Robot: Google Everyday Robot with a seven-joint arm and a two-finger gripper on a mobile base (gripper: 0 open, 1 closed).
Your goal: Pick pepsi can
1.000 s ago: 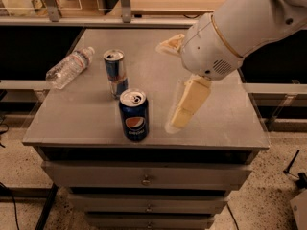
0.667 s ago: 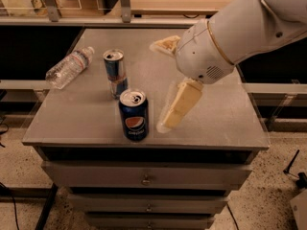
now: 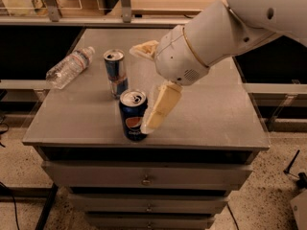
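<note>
While its two cream fingers [image 3: 162, 107] stand spread wide apart with nothing between them, the gripper [image 3: 140, 87] hangs over the middle of the grey cabinet top [image 3: 216, 119], at the end of the one white arm [image 3: 216, 32] that reaches in from the upper right. The lower finger slants down along the right side of the pepsi can [image 3: 132, 116]; whether it touches the can cannot be told. The upper finger points left, above and behind. The pepsi can stands upright near the front edge, its tab end open. Two cans are here in all: the second, a slim blue-and-silver energy-drink can [image 3: 116, 73], stands upright just behind the first. One clear plastic water bottle [image 3: 69, 68] lies on its side near the left edge. Below the top, three drawer fronts [image 3: 144, 174] show.
</note>
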